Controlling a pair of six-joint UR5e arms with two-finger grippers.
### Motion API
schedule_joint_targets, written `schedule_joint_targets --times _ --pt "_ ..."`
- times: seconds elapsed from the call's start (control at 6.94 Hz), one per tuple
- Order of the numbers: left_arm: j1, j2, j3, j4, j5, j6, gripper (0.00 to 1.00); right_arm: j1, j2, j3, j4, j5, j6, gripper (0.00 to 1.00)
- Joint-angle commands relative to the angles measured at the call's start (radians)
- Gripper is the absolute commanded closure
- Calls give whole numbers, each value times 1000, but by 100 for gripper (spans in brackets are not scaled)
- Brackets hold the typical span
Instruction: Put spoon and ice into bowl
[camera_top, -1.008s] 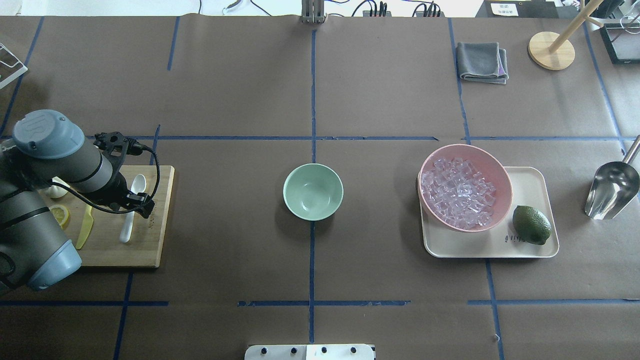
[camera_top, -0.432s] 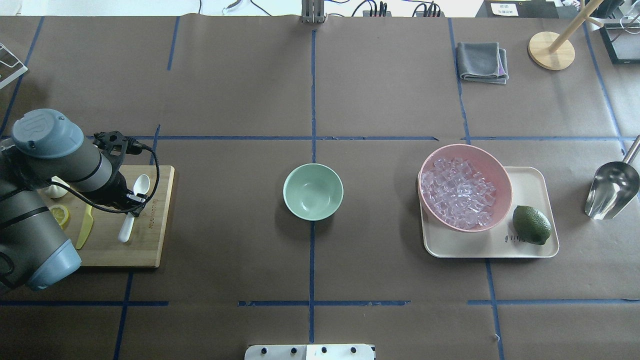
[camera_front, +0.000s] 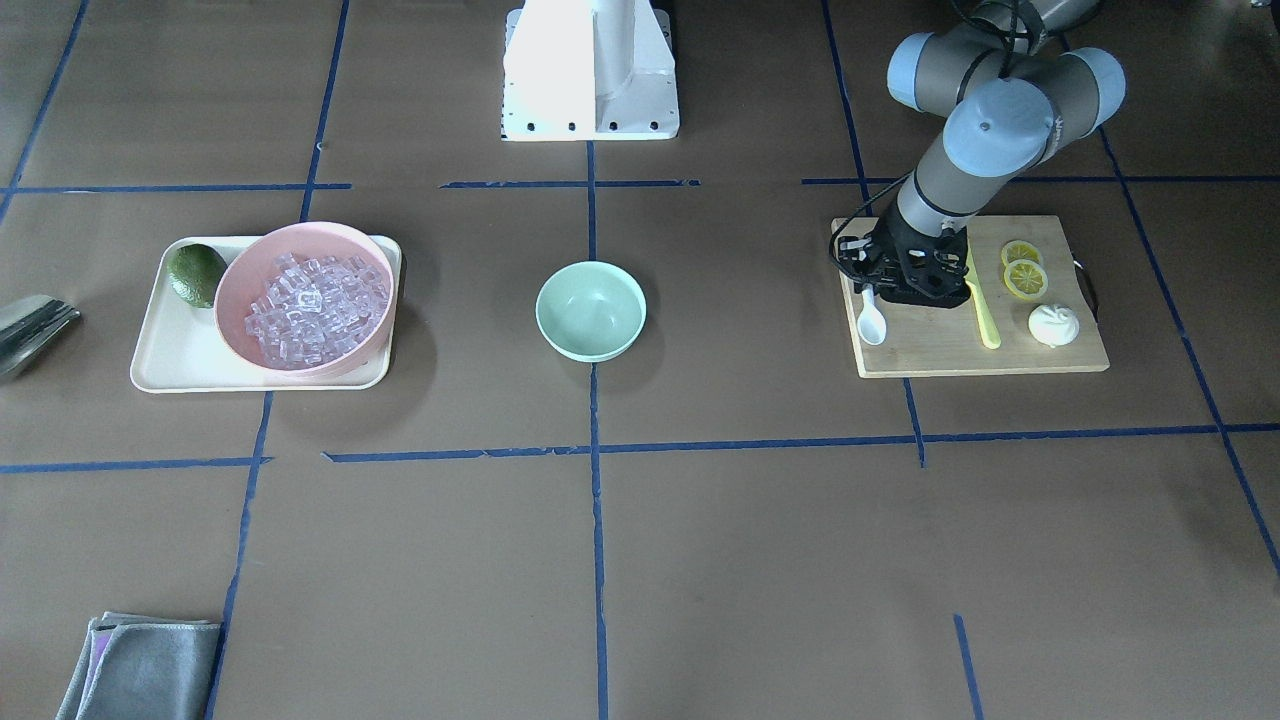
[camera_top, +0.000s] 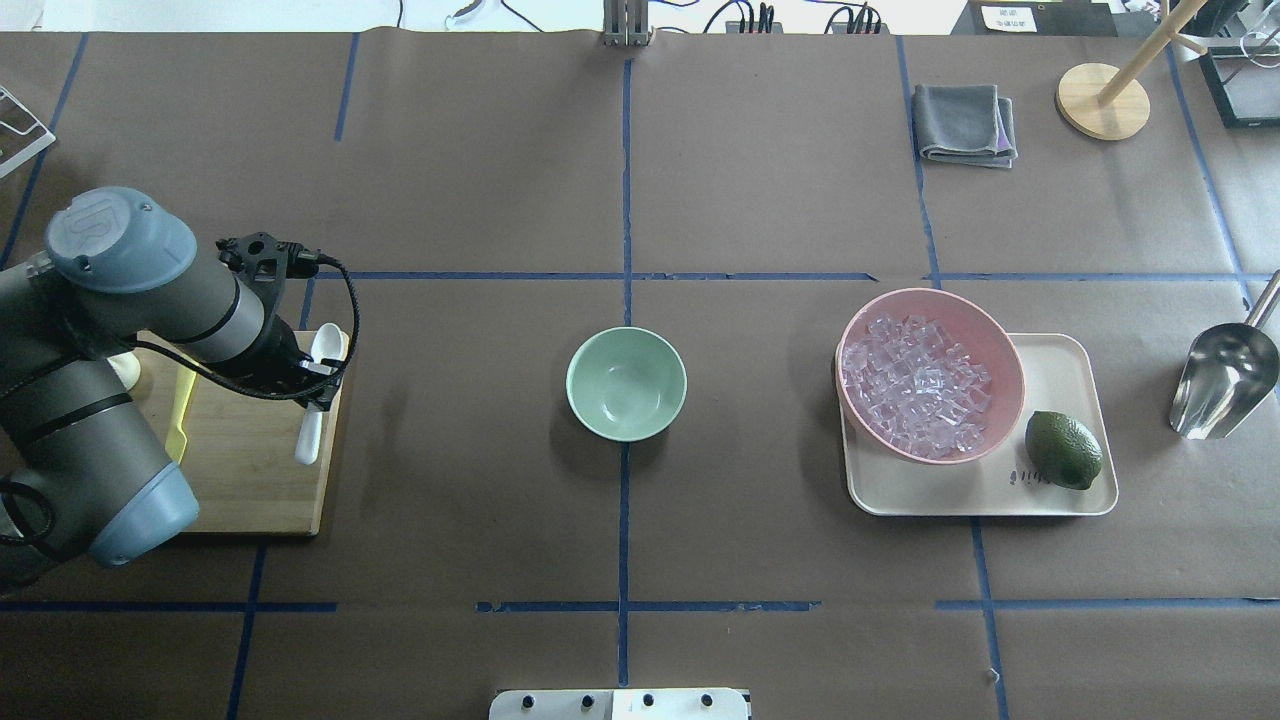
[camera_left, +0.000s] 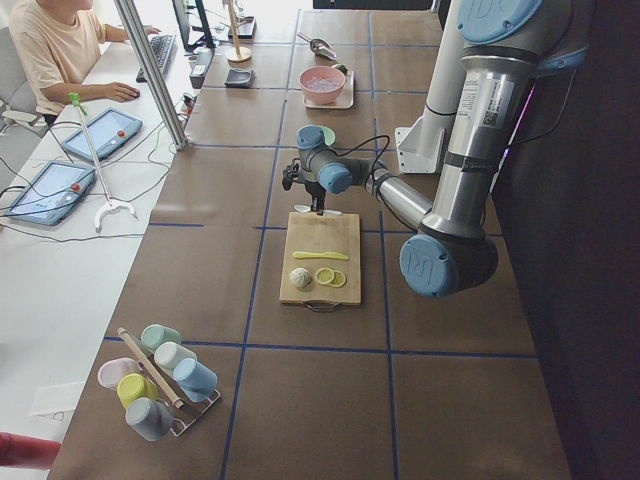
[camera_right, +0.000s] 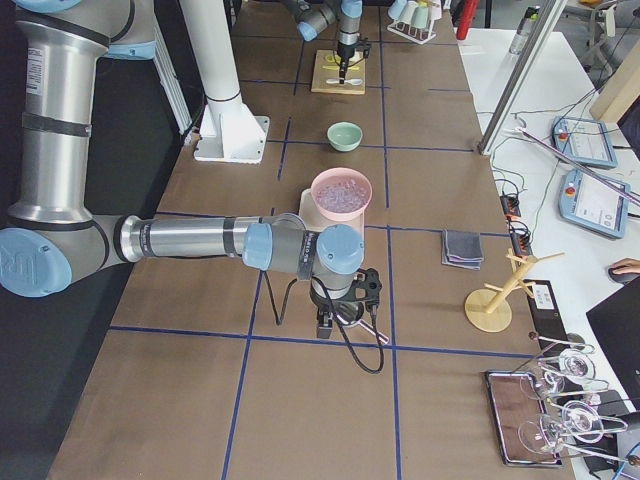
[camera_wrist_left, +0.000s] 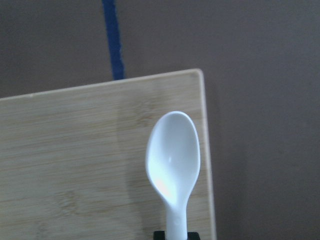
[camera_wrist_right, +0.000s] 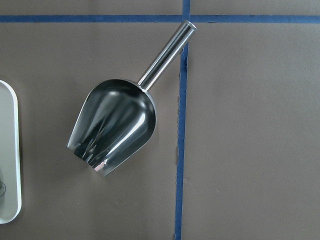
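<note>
One spoon (camera_top: 309, 430), white plastic, pinched at mid-handle by the closed fingers of the left gripper (camera_top: 318, 390). Directions are on the overhead dial, with 12 o'clock pointing away from the robot.
- Spoon: the scoop end points to about 12 o'clock and the handle end to about 6. It is over the 3 o'clock edge of the cutting board (camera_top: 250, 470). In the left wrist view the scoop is over the board's far corner, with a faint shadow on the wood beside it. Whether it touches the board cannot be told.
- One mint-green bowl (camera_top: 626, 384), at table centre. It is at 3 o'clock from the spoon and well apart from it.
- Many cubes of ice (camera_top: 915, 385), clear, heaped in the pink bowl (camera_top: 985, 318) at 3 o'clock from the mint-green bowl.
- One cream tray (camera_top: 1060, 370), carrying the pink bowl on its 9 o'clock half.
- One lime (camera_top: 1063, 450), on the tray at 4 o'clock from the pink bowl, just beside it.
- One metal scoop (camera_top: 1222, 380), on the table at 3 o'clock from the tray, with its handle pointing to about 1 o'clock.
- One right gripper (camera_right: 327, 325), above the metal scoop. It shows only in the side view, so whether its fingers are spread or closed cannot be told.
- Also on the cutting board: one yellow-green knife (camera_front: 986, 322), two lemon slices (camera_front: 1024, 272) and one white rounded item (camera_front: 1050, 325).
- One grey cloth (camera_top: 965, 123), folded, at 12 o'clock from the pink bowl.
- One wooden stand (camera_top: 1102, 100), just to the cloth's 3 o'clock.
</note>
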Motion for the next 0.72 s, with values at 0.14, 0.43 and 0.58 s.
schedule_joint_targets --times 0.14,0.43,0.58 --pt "118 -275 20 72 -1 -371 100 0 1 2 0 1 0 0" --pt "159 -453 183 66 -1 -464 100 0 1 2 0 1 0 1" --pt "180 -501 253 60 -1 -469 100 0 -1 5 0 1 0 0"
